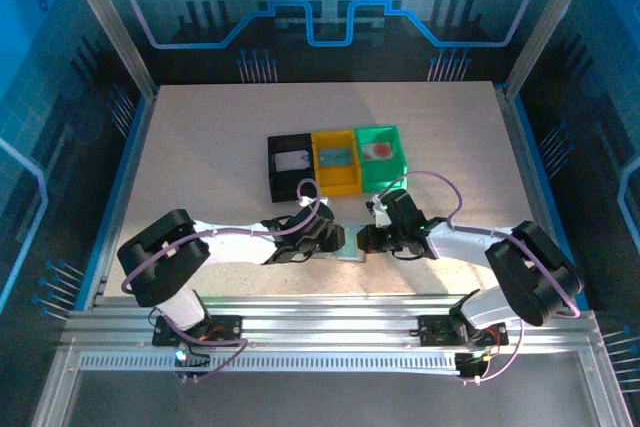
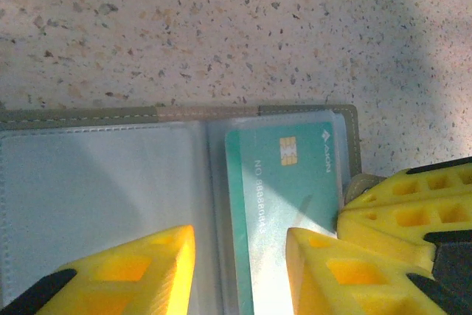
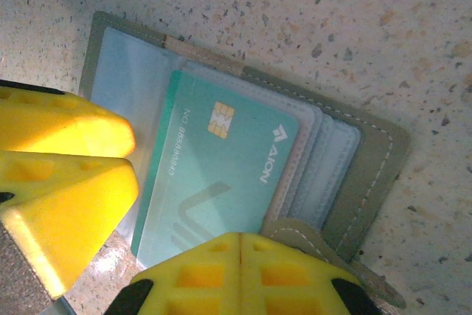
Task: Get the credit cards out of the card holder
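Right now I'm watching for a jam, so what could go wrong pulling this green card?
The card lies flat against the pockets of the holder. The left gripper, open astride it, may slip off or pinch a pocket too. The right gripper, shut at the holder's tab edge, may not pin it, so the holder could drag along. The grippers sit close together and could bump.

the green card [image 3: 221, 175] reads "aion" and "no 8888…"; later digits unclear.
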